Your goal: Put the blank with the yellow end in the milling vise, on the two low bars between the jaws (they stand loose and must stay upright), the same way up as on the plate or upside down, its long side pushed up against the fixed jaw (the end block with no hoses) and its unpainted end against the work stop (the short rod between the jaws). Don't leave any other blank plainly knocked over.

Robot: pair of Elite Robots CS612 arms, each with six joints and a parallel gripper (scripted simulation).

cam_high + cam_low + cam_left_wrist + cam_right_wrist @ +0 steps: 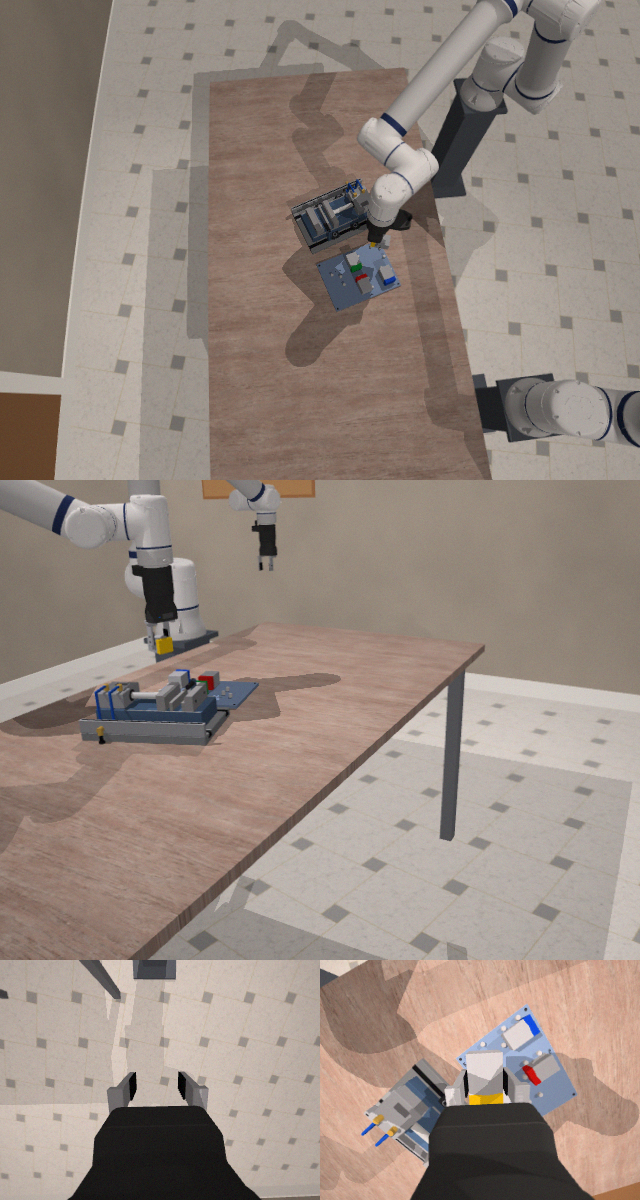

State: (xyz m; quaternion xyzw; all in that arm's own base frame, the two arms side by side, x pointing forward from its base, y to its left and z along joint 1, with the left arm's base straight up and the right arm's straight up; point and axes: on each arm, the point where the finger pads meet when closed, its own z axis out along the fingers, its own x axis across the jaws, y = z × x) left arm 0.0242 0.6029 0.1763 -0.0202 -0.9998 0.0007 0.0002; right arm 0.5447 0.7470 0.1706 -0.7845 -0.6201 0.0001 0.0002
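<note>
My right gripper (377, 243) (158, 641) (484, 1076) is shut on the blank with the yellow end (164, 645) (485, 1067). It holds this blank in the air above the gap between the vise and the plate's near corner. The milling vise (312, 249) (144, 731) (422, 1068) stands on the table. Its fixed jaw (311, 220) (194, 698) is at the end away from the hoses. The low bars and the work stop are too small to make out surely. My left gripper (265, 565) (157, 1080) is open and empty, high up and far from the vise.
The blue plate (338, 302) (241, 697) (561, 1099) beside the vise bears the blue-ended blank (386, 273) (519, 1036), the red-ended blank (364, 285) (546, 1069) and the green-ended blank (353, 259). Blue hoses (354, 186) (97, 704) stick up at the vise's other end.
</note>
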